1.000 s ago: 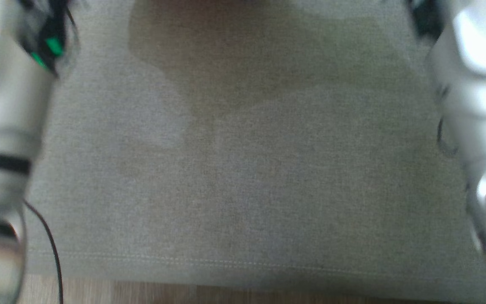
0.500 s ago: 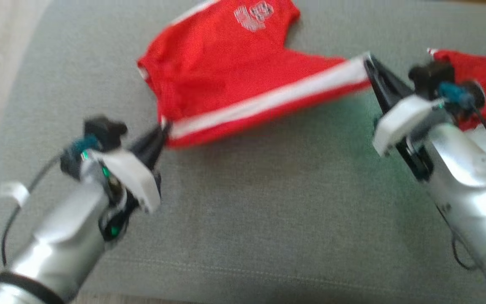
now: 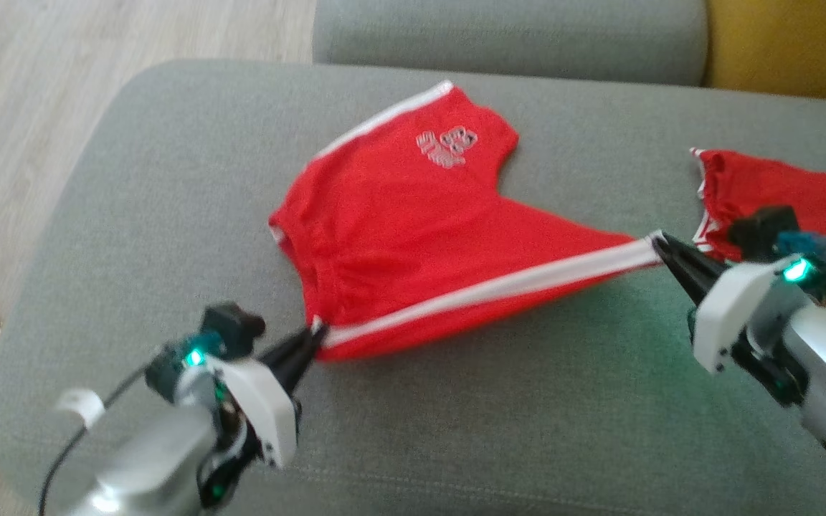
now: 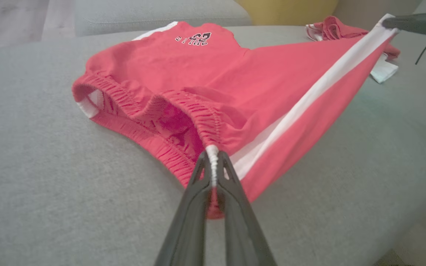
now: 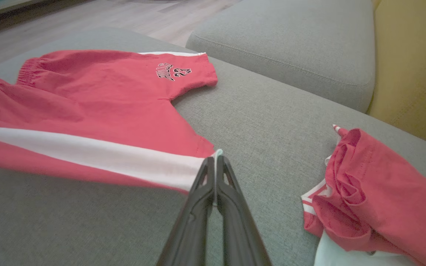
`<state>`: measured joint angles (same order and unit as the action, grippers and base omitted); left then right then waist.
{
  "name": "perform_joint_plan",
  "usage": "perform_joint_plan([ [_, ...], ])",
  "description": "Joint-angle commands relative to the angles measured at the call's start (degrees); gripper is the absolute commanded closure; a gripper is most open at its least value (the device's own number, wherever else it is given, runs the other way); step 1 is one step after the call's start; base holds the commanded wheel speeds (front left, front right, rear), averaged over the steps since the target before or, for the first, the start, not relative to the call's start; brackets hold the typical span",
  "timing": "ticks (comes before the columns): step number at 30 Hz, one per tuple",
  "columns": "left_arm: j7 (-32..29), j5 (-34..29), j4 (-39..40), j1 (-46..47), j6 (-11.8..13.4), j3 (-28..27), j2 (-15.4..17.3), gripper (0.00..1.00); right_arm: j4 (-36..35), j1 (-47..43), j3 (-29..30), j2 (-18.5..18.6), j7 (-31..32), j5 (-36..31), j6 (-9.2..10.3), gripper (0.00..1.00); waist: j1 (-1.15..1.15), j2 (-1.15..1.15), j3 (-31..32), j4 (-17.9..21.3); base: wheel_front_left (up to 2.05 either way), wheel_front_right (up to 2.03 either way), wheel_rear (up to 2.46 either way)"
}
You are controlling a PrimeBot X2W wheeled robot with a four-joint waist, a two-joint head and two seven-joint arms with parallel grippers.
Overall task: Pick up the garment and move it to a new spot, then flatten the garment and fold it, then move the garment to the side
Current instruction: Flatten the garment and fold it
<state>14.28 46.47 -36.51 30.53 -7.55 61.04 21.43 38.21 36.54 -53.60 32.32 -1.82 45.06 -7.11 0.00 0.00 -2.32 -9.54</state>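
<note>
The red shorts (image 3: 399, 236) lie spread across the middle of the grey sofa seat (image 3: 528, 401), waistband toward the lower left of the head view and the legs toward the upper right, with a pale printed logo (image 3: 447, 143) on the upper leg. The left claw (image 3: 310, 338), at the lower left, is clamped on the waistband corner where the white side stripe (image 3: 499, 287) begins; its wrist view shows both dark fingers pressed together on the gathered elastic. The right claw (image 3: 660, 244), at the right of the frame, is clamped on the other end of that stripe, at the leg hem. Between the two claws the striped edge is pulled taut and lifted slightly off the seat, while the far side of the shorts rests on the fabric. A second red garment (image 3: 779, 186) lies crumpled at the right edge, just beyond the right claw. A grey back cushion (image 3: 513, 32) and a yellow cushion (image 3: 793, 43) run along the top, with wooden floor (image 3: 26, 86) at the upper left.
</note>
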Motion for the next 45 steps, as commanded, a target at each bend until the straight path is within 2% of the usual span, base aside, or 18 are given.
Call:
perform_joint_plan([
  [1,0.4,-0.2,1.1,1.1,0.1,-1.5,1.5,1.0,-1.7,-0.8,-0.3,2.6,0.3,1.0,-0.37,1.0,0.0,0.0,1.2,0.5,0.0,0.0,0.0],
  [9,-2.6,0.4,7.2,-4.5,1.3,1.2,2.1,1.0,-10.4,-4.5,-3.4,11.6,3.9,6.5,-0.37,1.0,0.0,0.0,4.4,1.6,0.0,0.0,0.0],
  [14,-4.8,1.6,13.9,-7.3,2.9,2.0,3.2,1.0,-14.7,-6.2,-1.9,16.9,5.8,8.6,-0.37,1.0,0.0,0.0,4.8,1.1,0.0,0.0,0.0],
  [19,-5.3,2.5,20.2,-6.9,5.3,0.3,4.7,1.0,-19.2,-4.8,1.6,19.3,7.8,8.0,-0.37,1.0,0.0,0.0,3.3,-0.8,0.0,0.0,0.0],
  [26,-4.4,4.2,22.9,-2.1,5.9,-4.1,4.6,1.0,-20.6,3.1,5.5,17.3,12.5,3.7,-0.37,1.0,0.0,0.0,-1.5,-5.1,0.0,0.0,0.0],
  [30,-3.6,4.8,22.3,0.6,5.8,-5.9,3.6,1.0,-19.6,7.6,6.3,15.6,14.9,1.3,-0.37,1.0,0.0,0.0,-4.1,-7.1,0.0,0.0,0.0],
  [34,-2.5,5.0,19.9,4.0,5.6,-7.7,1.5,1.0,-16.9,13.7,6.4,12.3,17.6,-1.7,-0.37,1.0,0.0,0.0,-7.4,-9.3,0.0,0.0,0.0],
  [39,-2.1,5.1,15.2,8.2,3.9,-8.3,-1.2,1.0,-12.9,20.5,3.8,8.6,20.5,-5.9,-0.37,1.0,0.0,0.0,-11.3,-11.2,0.0,0.0,0.0],
  [45,-1.6,5.0,8.6,12.3,2.4,-8.1,-4.5,1.0,-7.4,26.7,0.0,5.3,20.5,-8.3,-0.37,1.0,0.0,0.0,-15.1,-12.8,0.0,0.0,0.0],
])
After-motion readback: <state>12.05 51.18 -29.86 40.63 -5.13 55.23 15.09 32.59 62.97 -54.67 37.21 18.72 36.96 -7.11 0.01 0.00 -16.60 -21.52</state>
